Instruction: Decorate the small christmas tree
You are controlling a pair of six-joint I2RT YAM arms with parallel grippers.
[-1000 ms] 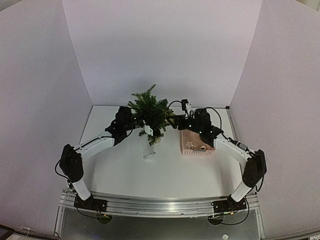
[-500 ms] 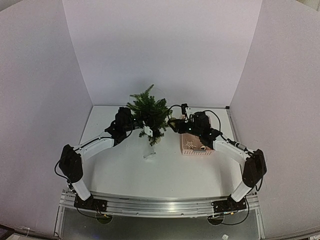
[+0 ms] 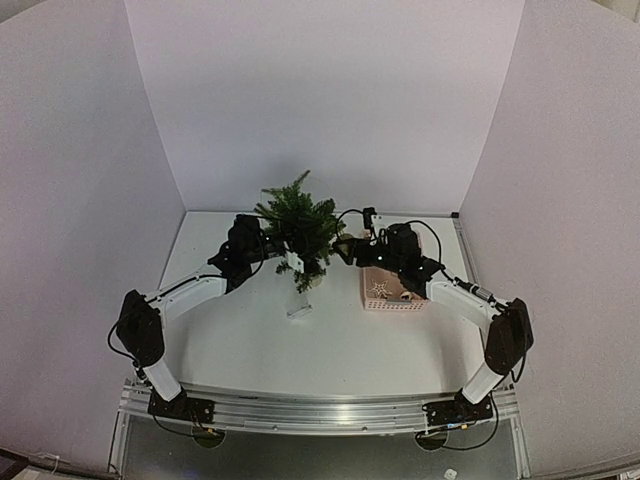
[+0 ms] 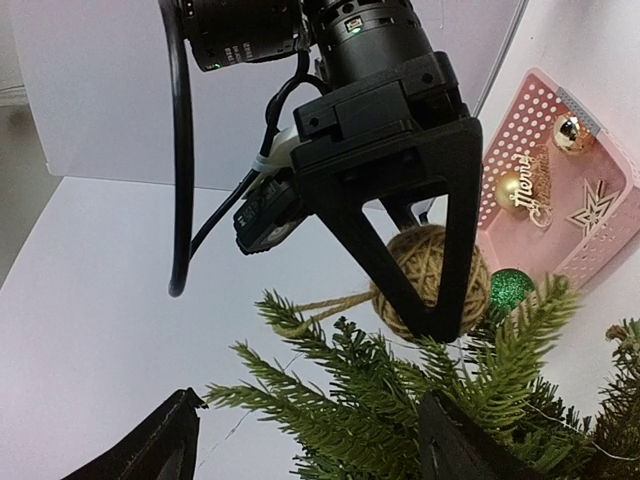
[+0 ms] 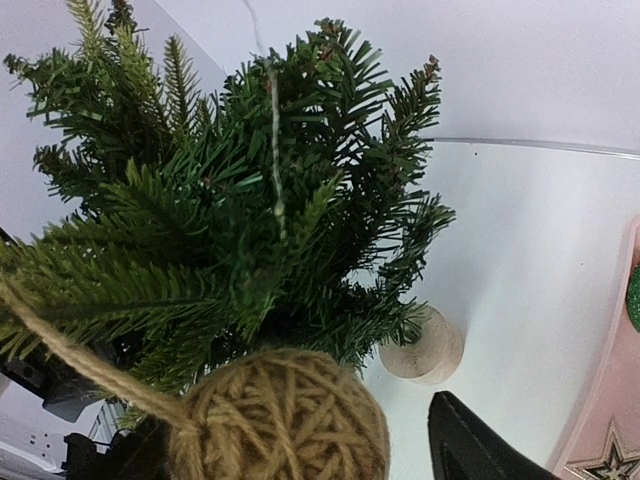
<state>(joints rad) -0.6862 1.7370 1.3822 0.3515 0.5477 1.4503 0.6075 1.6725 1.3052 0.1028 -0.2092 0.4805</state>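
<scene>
The small christmas tree (image 3: 300,225) stands mid-table on a pale round base (image 5: 425,348). My left gripper (image 3: 270,242) is at its left side, open, with green branches (image 4: 380,410) between its fingers (image 4: 165,450). From the right, my right gripper (image 3: 345,250) reaches into the foliage and is open. A twine ball ornament (image 5: 285,415) sits between the right gripper's fingers, with a gap to the right finger (image 5: 480,445). Its twine loop (image 4: 300,308) lies over a branch tip. In the left wrist view the right gripper (image 4: 435,315) straddles the twine ball (image 4: 425,270).
A pink perforated basket (image 3: 393,292) sits right of the tree. It holds gold baubles (image 4: 512,188), a wooden star (image 4: 590,210) and a green glitter ball (image 4: 510,288). White walls enclose the table at the back and on both sides.
The right gripper stayed almost still at the tree's right side with the twine ball. The left arm hardly moved.
</scene>
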